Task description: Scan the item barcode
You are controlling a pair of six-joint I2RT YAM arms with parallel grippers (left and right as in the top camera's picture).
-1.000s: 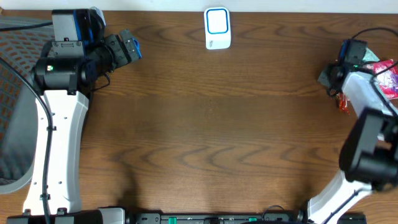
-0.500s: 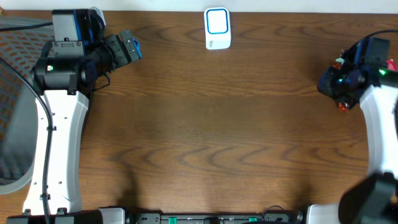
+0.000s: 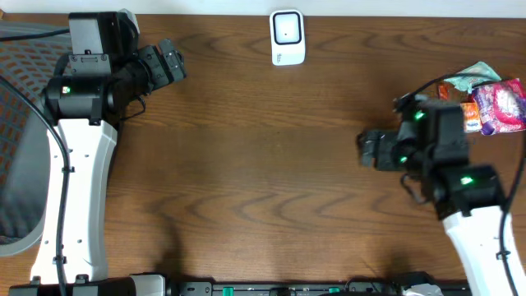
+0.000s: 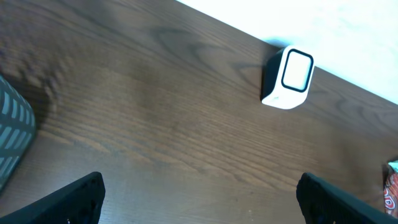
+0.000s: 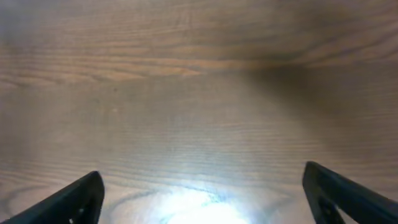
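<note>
A small white box-shaped scanner point(image 3: 287, 37) with a dark-framed window is standing at the far edge of the dark brown wooden desk point(image 3: 263, 173), about midway along it. A heap of colourful plastic snack packets point(image 3: 489, 100), pink, orange and pale green, is lying at the desk's right edge, well apart from the scanner.

The left end effector point(image 3: 168, 64) is hovering over the far left corner and pointing towards the scanner. In its wrist view its fingers are standing wide apart with nothing between them.

The right end effector point(image 3: 370, 150) is hanging over bare wood, near the packets but not touching them. Its wrist view is showing both fingers spread wide over empty wood grain, gripping nothing.
</note>
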